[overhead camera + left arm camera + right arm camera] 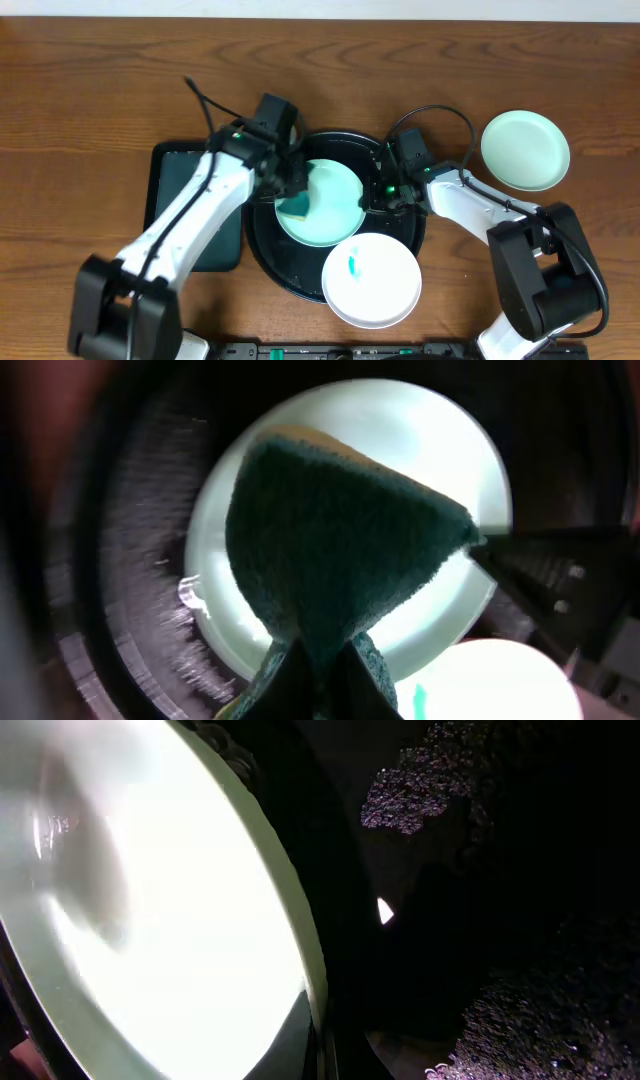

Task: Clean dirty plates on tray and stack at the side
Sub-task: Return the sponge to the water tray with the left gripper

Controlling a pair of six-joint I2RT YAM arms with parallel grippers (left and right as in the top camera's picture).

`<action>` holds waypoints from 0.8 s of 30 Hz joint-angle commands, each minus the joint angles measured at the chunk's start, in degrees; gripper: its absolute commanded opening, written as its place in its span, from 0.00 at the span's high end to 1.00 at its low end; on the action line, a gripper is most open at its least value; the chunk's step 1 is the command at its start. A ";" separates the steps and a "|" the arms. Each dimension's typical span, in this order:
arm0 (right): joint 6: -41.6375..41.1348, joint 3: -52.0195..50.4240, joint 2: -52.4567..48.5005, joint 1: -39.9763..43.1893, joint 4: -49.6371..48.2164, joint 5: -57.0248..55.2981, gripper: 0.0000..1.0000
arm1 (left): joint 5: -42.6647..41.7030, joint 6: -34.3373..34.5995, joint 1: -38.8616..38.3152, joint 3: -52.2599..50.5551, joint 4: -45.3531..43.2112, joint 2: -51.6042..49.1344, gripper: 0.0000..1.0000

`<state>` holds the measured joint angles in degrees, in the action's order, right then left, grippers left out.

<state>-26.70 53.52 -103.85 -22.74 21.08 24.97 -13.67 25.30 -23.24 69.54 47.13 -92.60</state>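
Your left claw pinches a green sponge against the mint plate.
That plate lies glossy at the centre of the tray. The teal-smeared white plate overhangs its near rim, and a second mint plate sits near the far right corner of the table. You cannot tell whether your right claw grips anything.

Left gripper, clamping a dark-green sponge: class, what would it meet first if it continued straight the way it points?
Likely the pale mint round plate in the large black round tray, directly beyond its sponge; depth unclear.
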 commanded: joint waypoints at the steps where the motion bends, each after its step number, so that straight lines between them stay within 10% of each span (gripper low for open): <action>1: 0.39 -0.59 -0.83 -0.17 0.57 -1.11 0.99 | 9.81 1.20 4.07 -0.42 2.73 1.18 0.93; 12: 0.61 -0.59 -0.83 -0.17 0.35 -1.14 0.99 | 10.25 -2.71 24.04 -0.92 4.74 -2.36 0.93; 24: 0.59 -0.59 -0.83 -0.17 0.09 -1.07 0.99 | 10.27 -3.63 25.75 -1.07 2.60 -15.74 0.93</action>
<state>-26.65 53.52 -103.85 -22.74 20.93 24.99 -3.92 22.46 2.31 69.38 49.95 -105.60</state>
